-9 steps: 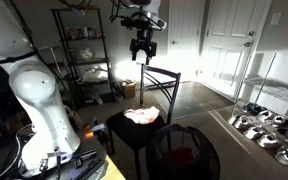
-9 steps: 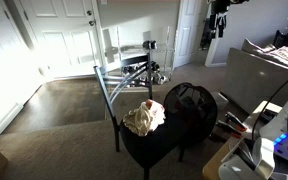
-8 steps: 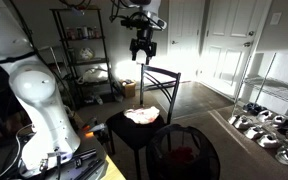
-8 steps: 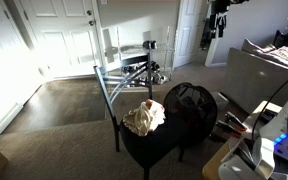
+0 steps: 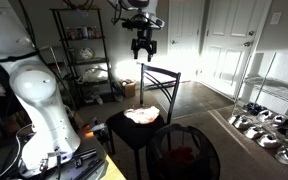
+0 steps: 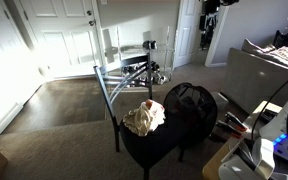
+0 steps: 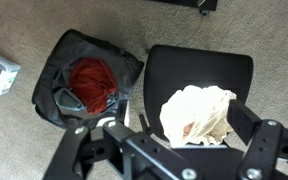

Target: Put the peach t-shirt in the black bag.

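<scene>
The gripper (image 7: pixel 174 135) hangs high over the chair (image 7: pixel 199 62) with its jaws spread wide. The peach t-shirt (image 7: pixel 198 112) lies bunched on the black seat. A bare strip of seat shows between the shirt and the edge nearest the bag. The black bag (image 7: pixel 54 70) sits on the floor just beside the chair. Its mouth is open and something red (image 7: pixel 92 85) is inside. In an exterior view there is lots of open air between the gripper (image 5: pixel 143 48) and the seat. A wire shelf (image 5: pixel 84 50) stands well behind.
</scene>
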{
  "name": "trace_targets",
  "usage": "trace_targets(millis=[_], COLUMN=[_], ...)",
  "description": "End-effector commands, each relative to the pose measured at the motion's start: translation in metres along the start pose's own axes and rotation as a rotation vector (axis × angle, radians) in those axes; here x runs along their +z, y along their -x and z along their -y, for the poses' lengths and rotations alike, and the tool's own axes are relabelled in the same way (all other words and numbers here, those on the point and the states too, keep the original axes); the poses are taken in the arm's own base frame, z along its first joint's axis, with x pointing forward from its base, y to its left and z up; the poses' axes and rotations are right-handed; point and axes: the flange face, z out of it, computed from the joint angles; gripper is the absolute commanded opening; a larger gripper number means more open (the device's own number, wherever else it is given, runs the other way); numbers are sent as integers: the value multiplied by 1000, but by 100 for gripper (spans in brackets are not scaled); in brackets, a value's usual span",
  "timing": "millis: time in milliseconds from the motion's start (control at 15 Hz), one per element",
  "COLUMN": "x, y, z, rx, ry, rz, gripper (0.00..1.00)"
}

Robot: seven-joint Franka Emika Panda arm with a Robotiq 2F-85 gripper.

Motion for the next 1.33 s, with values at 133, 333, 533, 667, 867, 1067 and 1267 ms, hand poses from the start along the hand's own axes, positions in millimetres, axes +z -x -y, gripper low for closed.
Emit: trace_targets(millis=[133, 333, 533, 667, 867, 1067, 1267], x=[-16, -12, 8, 27, 52, 60, 63], y=[-89, -123, -155, -172, -193, -191, -198], z=[74, 93, 95, 92, 87, 90, 88], rx=[-121, -206, -250, -267, -279, -261, -268], ry=[92, 110, 100, 88, 70, 66, 61], rz=[-80, -102, -129, -129, -116, -93, -93], gripper=[100, 100, 100, 100, 100, 100, 100])
